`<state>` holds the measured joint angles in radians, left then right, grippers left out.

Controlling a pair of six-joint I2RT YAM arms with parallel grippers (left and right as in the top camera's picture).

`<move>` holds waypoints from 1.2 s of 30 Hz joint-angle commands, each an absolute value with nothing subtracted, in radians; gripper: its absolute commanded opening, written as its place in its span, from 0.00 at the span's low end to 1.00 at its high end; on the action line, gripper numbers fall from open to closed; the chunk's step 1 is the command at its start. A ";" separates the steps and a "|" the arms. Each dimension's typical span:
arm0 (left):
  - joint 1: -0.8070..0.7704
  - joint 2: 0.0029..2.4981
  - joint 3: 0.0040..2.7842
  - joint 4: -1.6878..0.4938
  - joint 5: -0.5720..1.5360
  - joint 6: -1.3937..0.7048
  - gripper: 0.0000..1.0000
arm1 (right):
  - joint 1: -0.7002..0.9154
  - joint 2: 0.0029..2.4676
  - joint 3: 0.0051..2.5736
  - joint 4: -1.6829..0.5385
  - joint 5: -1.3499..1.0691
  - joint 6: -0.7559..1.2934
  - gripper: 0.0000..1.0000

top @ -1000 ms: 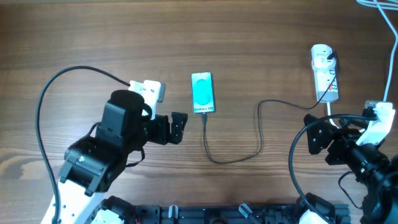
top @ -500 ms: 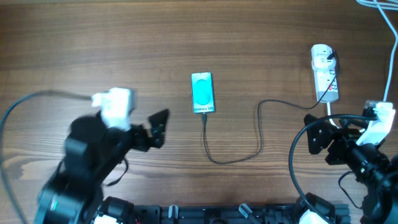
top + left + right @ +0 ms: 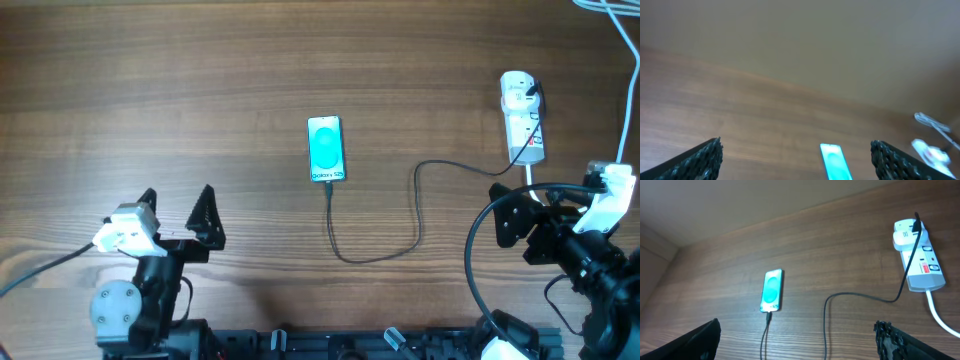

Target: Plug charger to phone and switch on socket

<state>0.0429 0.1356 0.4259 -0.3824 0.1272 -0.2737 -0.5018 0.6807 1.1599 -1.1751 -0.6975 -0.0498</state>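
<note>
Long thin black cable (image 3: 417, 210) touches teal-screen smartphone (image 3: 326, 148) at 6 o'clock; white oblong power strip (image 3: 520, 122) at its 3 o'clock. Both left gripper (image 3: 177, 200) and right gripper (image 3: 797, 325) wide, empty.

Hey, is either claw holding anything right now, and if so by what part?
Nothing is held: left claw and right claw are both open and empty.

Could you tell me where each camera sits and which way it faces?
Overhead: above the table, looking straight down at phone, charger cable, power strip; left arm, right arm show.
Left wrist: behind the open left hand, facing across the table; fingertips show.
Right wrist: behind the open right hand, facing the cable; fingertips show.
Shared: all show the phone.
</note>
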 commanded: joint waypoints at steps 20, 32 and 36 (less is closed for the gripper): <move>0.097 0.003 0.114 -0.038 0.109 -0.382 1.00 | -0.503 0.684 1.154 -1.176 -0.691 -0.042 1.00; 0.096 0.003 0.006 -0.070 0.110 -0.464 1.00 | -0.503 0.684 1.154 -1.176 -0.691 -0.042 1.00; 0.097 0.003 0.006 -0.069 0.110 -0.464 1.00 | -0.503 0.684 1.153 -1.176 -0.691 -0.042 1.00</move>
<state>0.0872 0.0139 0.0132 -0.0666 0.1234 -0.4351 -0.5018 0.6807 1.1595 -1.1748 -0.6975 -0.0498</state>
